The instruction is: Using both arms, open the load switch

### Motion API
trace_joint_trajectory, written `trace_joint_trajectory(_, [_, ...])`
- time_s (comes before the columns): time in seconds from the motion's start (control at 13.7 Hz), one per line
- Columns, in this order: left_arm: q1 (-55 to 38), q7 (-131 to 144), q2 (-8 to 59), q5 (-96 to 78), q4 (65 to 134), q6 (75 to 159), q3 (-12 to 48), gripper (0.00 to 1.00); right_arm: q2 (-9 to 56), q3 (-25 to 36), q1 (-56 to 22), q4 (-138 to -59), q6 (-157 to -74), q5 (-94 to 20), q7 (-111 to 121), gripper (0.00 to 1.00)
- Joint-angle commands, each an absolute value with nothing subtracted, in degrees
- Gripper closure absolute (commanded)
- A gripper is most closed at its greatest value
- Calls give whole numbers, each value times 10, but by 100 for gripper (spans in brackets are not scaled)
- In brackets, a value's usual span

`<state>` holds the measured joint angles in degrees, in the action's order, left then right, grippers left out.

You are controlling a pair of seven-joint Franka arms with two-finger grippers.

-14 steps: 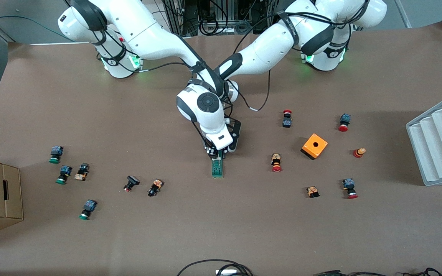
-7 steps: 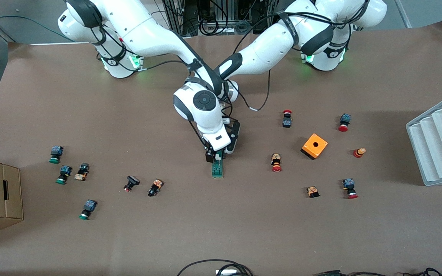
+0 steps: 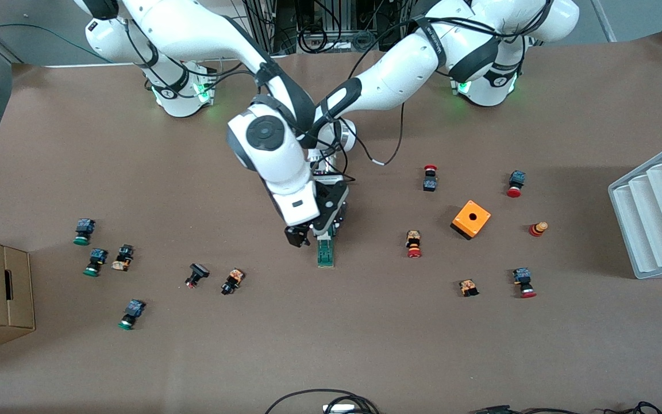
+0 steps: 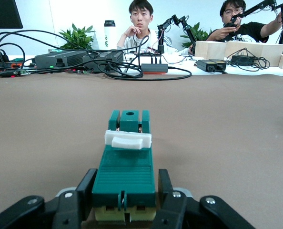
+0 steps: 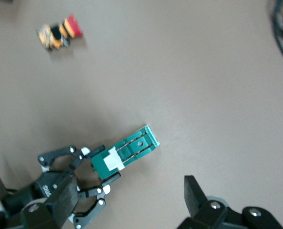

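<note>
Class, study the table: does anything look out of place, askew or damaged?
Nothing looks damaged or spilled. The push-buttons lie scattered on their sides, which seems their normal state here. The load switch lies flat mid-table, gripped at one end by the left gripper. The right gripper hangs open beside it, holding nothing.

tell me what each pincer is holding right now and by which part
The left pincer clamps the load switch by the sides of one end, on the table. The right pincer is open, holding nothing, raised beside it.
</note>
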<state>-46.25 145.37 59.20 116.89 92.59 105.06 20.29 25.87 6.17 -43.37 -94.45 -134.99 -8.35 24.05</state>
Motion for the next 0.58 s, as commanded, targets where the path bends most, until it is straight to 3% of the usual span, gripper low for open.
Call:
trace_joint_trajectory(0.0, [-471,1459,599,1166,916,1039,200,41,234,58,-410,-933,-1319,-112,222,0])
trace_joint_trajectory(0.51, [-472,1432,580,1129,919,1043,203,41,175,57,-309,-929,-1228,-110,160,0])
